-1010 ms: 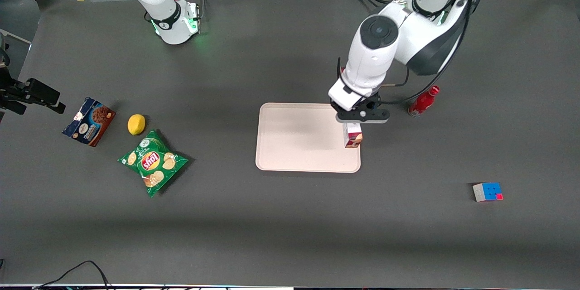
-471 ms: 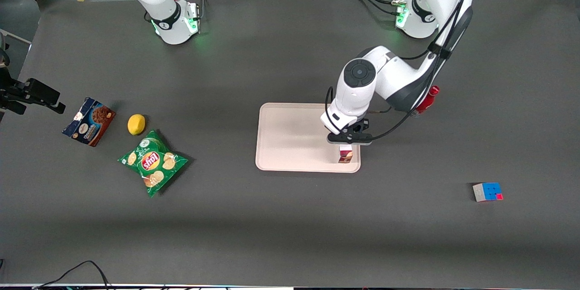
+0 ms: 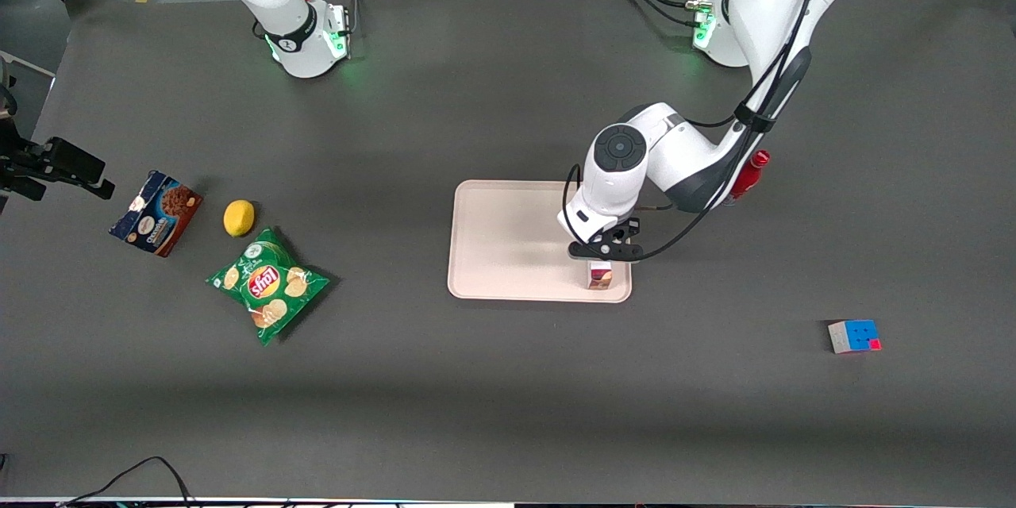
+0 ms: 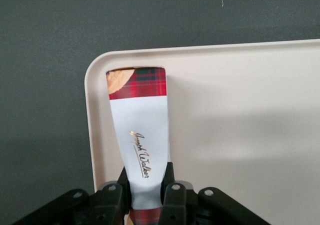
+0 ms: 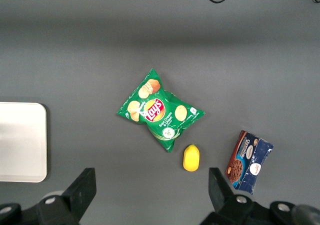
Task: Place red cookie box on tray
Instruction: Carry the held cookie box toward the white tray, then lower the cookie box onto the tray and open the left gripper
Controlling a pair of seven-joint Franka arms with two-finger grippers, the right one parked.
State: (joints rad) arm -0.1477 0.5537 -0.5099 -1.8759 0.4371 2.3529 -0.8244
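Gripping the red cookie box [image 4: 141,135] by one end, the hand [image 4: 145,192] holds it roughly level. Sticking out from the hand, the box's far end is held above a corner of the tray [image 4: 240,135] on the desk [image 3: 476,381].

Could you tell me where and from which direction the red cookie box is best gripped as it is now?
From above, across one narrow end: the red cookie box is held roughly level over a corner of the tray, and the gripper already clamps that end across its slim faces.
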